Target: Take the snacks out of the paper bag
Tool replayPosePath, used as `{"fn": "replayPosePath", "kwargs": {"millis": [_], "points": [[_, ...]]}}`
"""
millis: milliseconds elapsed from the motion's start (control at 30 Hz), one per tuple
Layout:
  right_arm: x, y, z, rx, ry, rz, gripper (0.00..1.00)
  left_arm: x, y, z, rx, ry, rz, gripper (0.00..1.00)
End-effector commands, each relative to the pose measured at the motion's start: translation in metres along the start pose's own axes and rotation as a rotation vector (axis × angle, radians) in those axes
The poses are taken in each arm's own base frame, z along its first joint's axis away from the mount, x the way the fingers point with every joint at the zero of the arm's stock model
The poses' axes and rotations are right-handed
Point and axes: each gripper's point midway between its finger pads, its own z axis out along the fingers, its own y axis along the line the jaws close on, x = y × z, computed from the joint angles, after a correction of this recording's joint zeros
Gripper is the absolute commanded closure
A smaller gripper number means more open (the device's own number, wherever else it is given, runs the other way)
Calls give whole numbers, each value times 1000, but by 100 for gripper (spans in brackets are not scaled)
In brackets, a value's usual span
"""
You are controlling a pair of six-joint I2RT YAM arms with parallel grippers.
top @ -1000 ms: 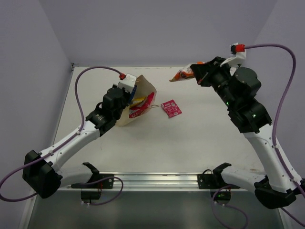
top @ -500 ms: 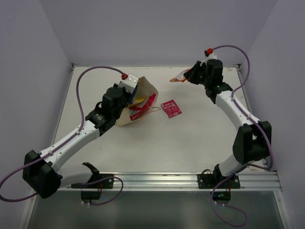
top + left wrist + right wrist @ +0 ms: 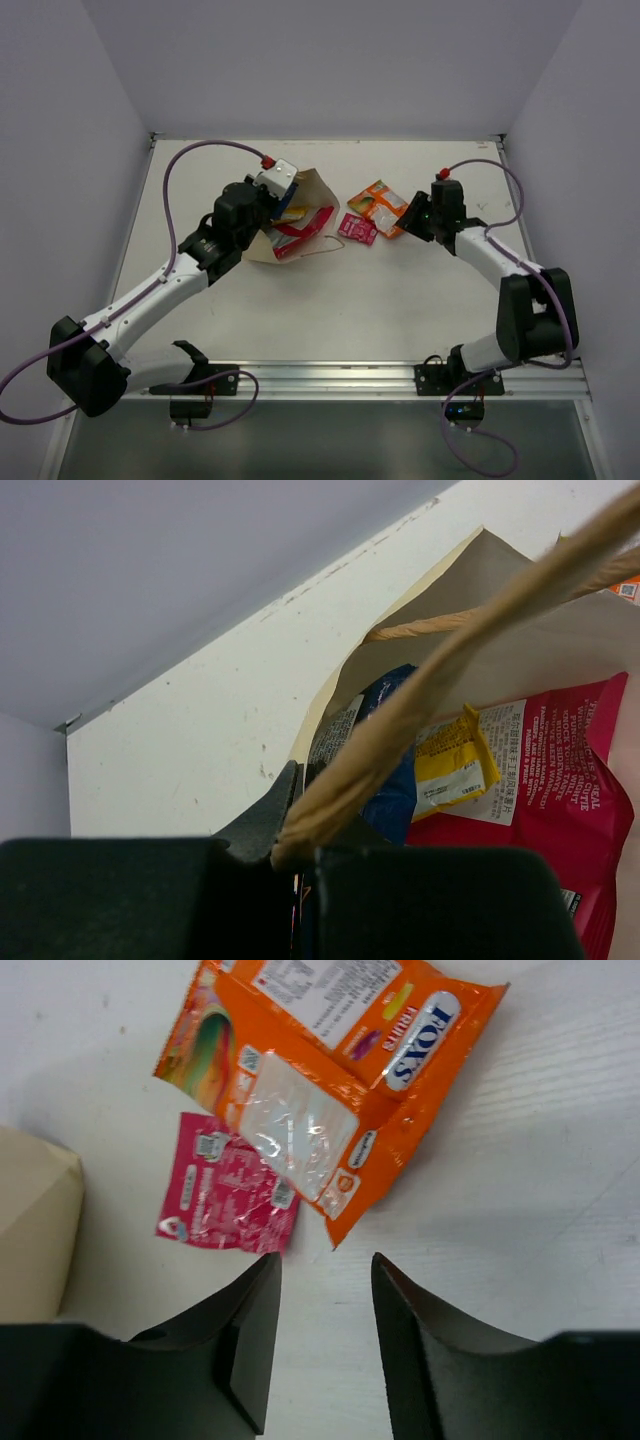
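Note:
The paper bag [image 3: 312, 188] lies tipped on its side at centre left, mouth toward the right. My left gripper [image 3: 281, 196] is shut on its rim by a twisted handle [image 3: 440, 680]. Inside, the left wrist view shows the red-pink-and-white bag [image 3: 560, 790], the yellow bar wrapper [image 3: 452, 765] and the blue-and-white bag [image 3: 395, 795]. The orange packet [image 3: 380, 205] lies flat on the table beside the magenta square packet [image 3: 357, 228]. My right gripper [image 3: 412, 219] is open and empty, just right of the orange packet [image 3: 320, 1080], its fingertips near that packet's corner and the magenta packet [image 3: 230, 1200].
The table's back edge and wall run behind the bag. A looped bag handle [image 3: 325, 246] lies on the table by the bag's mouth. A corner of the bag [image 3: 35, 1215] shows at the left of the right wrist view.
My right arm came down from the back right with the orange packet, which now lies on the table beside the magenta packet. Its jaws have opened. The left arm barely moved.

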Motion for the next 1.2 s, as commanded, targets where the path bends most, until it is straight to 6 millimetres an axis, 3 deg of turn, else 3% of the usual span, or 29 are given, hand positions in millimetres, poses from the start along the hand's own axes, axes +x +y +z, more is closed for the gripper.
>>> {"fn": "replayPosePath", "kwargs": {"millis": [0, 33, 100, 133, 200, 233, 333, 400, 533, 633, 800, 1167], "points": [[-31, 40, -56, -60, -156, -59, 54, -19, -5, -2, 34, -72, -34, 100], [-25, 62, -70, -96, -153, -111, 52, -18, -7, -1, 35, -68, -36, 100], [-37, 98, -105, -169, -218, -149, 47, -17, -8, -2, 25, -60, -55, 100], [-24, 116, -116, -206, -195, -173, 46, -15, -9, -1, 26, -56, -58, 100], [-26, 143, -144, -276, -231, -172, 45, -15, -11, -3, 18, -52, -78, 100], [-17, 161, -155, -326, -229, -174, 45, -14, -11, -3, 13, -48, -83, 100], [1, 199, -178, -438, -204, -163, 44, -14, -13, -5, -4, -43, -99, 100], [9, 216, -182, -479, -182, -154, 44, -14, -16, -5, -6, -41, -118, 100], [42, 250, -165, -518, -91, -147, 44, -12, -23, -4, -5, -31, -152, 100], [57, 264, -155, -534, -55, -131, 44, -14, -24, -5, -15, -33, -175, 100], [78, 266, -120, -492, 8, -101, 44, -18, -27, -7, -19, -38, -196, 100], [88, 259, -68, -394, -12, 20, 45, -17, -34, -6, -25, -27, -278, 100]]}}
